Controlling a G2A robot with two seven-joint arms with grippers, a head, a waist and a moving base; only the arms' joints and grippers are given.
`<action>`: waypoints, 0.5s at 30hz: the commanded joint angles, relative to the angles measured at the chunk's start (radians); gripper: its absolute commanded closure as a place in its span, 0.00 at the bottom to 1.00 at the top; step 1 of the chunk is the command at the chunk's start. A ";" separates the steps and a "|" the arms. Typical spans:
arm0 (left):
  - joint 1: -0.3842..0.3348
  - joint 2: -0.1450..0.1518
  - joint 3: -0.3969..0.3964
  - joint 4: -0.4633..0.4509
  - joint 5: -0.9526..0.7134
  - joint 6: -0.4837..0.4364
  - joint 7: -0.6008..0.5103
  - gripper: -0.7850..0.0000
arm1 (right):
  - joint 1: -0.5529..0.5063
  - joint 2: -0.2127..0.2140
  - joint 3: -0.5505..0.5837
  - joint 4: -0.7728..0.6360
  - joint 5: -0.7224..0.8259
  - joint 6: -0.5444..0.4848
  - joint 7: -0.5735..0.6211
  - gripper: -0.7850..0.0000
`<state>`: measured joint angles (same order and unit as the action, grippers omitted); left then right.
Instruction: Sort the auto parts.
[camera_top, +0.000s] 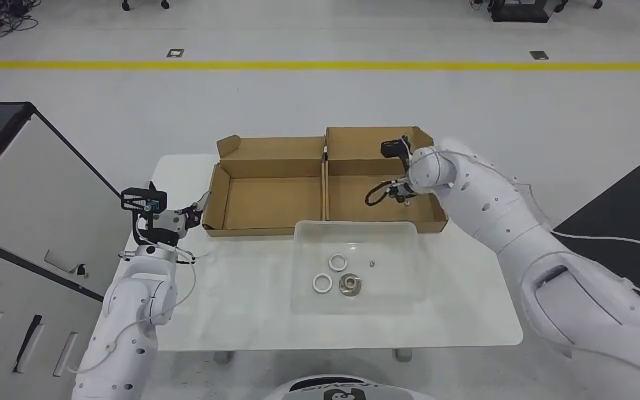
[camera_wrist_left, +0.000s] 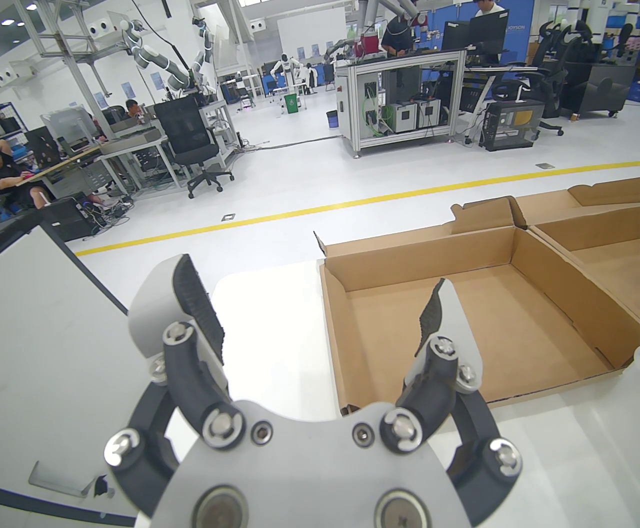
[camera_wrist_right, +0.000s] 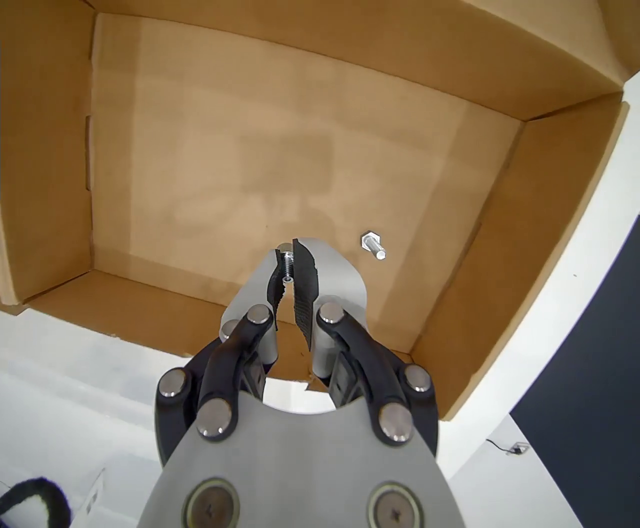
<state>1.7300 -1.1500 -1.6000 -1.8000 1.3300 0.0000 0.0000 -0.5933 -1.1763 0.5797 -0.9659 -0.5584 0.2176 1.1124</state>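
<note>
Where the table (camera_top: 250, 300) begins on the left, the left gripper (camera_wrist_left: 314, 292) is held above its white top just beside the outer wall of the left cardboard box (camera_top: 265, 200); its fingers (camera_wrist_left: 192, 295) are spread wide with nothing between them. That left box is open at the top, and its brown floor appears bare. It stands side by side with the right cardboard box (camera_top: 350, 175), the two meeting along a shared middle wall. Just in front of the boxes, straddling the line of that wall, sits a clear plastic tray (camera_top: 300, 270). It holds two white rings, one (camera_top: 339, 263) farther from the robot and one (camera_top: 322, 284) nearer, with a grey metal part (camera_top: 350, 287) just beside the nearer ring. A small dark piece (camera_top: 372, 263) lies apart from them toward the tray's right side; its kind cannot be made out. Over the floor of the right box, toward its right wall, the right gripper (camera_wrist_right: 289, 250) is clamped on a bolt (camera_wrist_right: 286, 261), which shows as a threaded shank pinched between the black pads. A second bolt (camera_wrist_right: 372, 246) stands upright on its head on the floor of the same box, near the gripper's tips but clear of them.
</note>
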 joint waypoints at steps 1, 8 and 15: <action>0.000 0.000 0.000 0.000 0.000 0.000 0.000 0.00 | 0.007 -0.015 -0.016 0.035 -0.001 -0.003 0.001 1.00; 0.000 0.000 0.000 0.000 0.000 0.000 0.000 0.00 | 0.028 -0.064 -0.055 0.141 -0.005 -0.017 -0.014 1.00; 0.000 0.000 0.000 0.000 0.000 0.000 0.000 0.00 | 0.047 -0.104 -0.075 0.219 -0.007 -0.031 -0.026 1.00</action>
<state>1.7300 -1.1500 -1.6000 -1.8000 1.3300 0.0000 0.0000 -0.5483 -1.2757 0.5063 -0.7580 -0.5646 0.1882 1.0886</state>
